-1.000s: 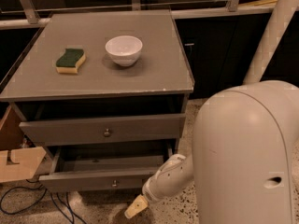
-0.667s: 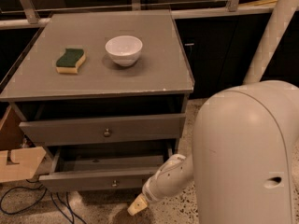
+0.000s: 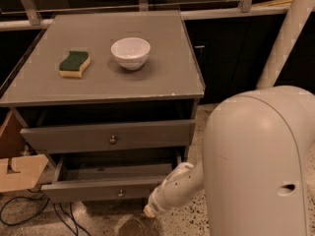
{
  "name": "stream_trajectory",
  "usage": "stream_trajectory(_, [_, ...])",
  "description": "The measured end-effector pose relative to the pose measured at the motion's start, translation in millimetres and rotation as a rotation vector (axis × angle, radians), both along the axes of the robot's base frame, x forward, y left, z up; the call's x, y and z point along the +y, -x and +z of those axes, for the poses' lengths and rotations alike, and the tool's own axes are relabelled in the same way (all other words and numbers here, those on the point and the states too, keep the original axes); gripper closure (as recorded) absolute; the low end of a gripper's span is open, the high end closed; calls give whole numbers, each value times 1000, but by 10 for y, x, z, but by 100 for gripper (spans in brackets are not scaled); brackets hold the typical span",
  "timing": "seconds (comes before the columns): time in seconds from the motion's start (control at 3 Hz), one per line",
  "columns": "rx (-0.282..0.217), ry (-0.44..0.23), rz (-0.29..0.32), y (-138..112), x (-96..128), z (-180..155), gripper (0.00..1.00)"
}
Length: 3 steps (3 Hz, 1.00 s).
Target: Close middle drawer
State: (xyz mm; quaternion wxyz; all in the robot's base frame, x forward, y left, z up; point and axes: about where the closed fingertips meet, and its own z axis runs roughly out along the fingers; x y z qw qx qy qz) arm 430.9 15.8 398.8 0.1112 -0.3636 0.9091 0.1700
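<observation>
The middle drawer (image 3: 98,187) is a wide, shallow grey drawer with a tiny metal knob (image 3: 118,193). It stands pulled out from the cabinet, and its bare grey inside shows. My gripper (image 3: 147,211) is at the end of the white arm, low down, just below the drawer front's right end. Only a small pale tip of it shows. Above it is a similar grey drawer front (image 3: 110,135) with a larger round knob, pulled out a little.
A white bowl (image 3: 130,52) and a green-and-yellow sponge (image 3: 74,64) lie on the cabinet top (image 3: 162,77). My white body (image 3: 256,166) fills the lower right. Cardboard (image 3: 17,173) and cables (image 3: 29,213) lie on the floor at left.
The gripper's pale tip has shifted slightly up and right, closer under the drawer front, and less of it shows. The drawer has not visibly moved.
</observation>
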Motion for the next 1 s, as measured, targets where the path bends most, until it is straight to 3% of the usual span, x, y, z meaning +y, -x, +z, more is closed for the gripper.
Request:
stream_trajectory(0.33, [-51, -9, -4, -264, 68, 120, 88])
stream_trajectory(0.67, [-130, -9, 7, -626, 182, 334, 100])
stream_trajectory(1.0, [-158, -12, 19, -754, 265, 384, 100])
